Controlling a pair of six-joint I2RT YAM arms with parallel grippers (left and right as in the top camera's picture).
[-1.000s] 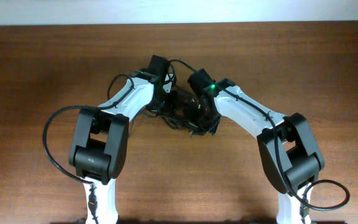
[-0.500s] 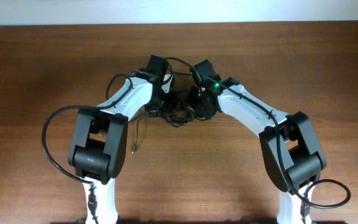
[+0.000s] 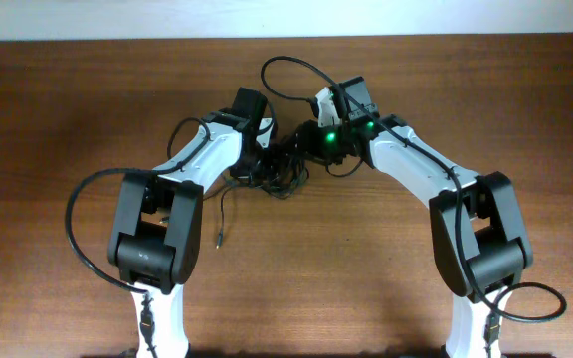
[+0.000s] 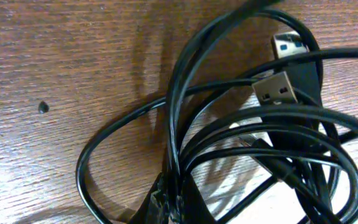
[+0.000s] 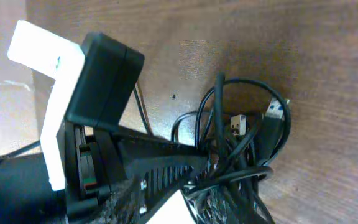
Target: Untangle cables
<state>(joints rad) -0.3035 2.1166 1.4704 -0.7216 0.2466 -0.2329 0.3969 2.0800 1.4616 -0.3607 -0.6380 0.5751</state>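
Note:
The cables (image 3: 285, 174) lie as one tangle of thin black cords between my two wrists in the overhead view. One loose cord end (image 3: 218, 239) trails toward the near left. In the left wrist view the cables (image 4: 241, 134) loop over the wood, with two metal USB plugs (image 4: 277, 88) on top. My left gripper (image 4: 173, 208) is shut on a few strands at the tangle's edge. In the right wrist view my right gripper (image 5: 173, 200) stands with its jaws parted beside the cables (image 5: 241, 149), holding nothing that I can see. The left arm's gripper head (image 5: 98, 81) fills the upper left there.
The brown wooden table (image 3: 88, 89) runs out on every side of the arms. Thick black arm cables loop at the near left (image 3: 78, 214), at the far middle (image 3: 296, 65) and at the near right (image 3: 530, 303). A pale wall strip (image 3: 286, 18) borders the far edge.
My right gripper has let go, its jaws parting, and has drawn up and away. One cord end has dropped out toward the near left. The left gripper stays shut.

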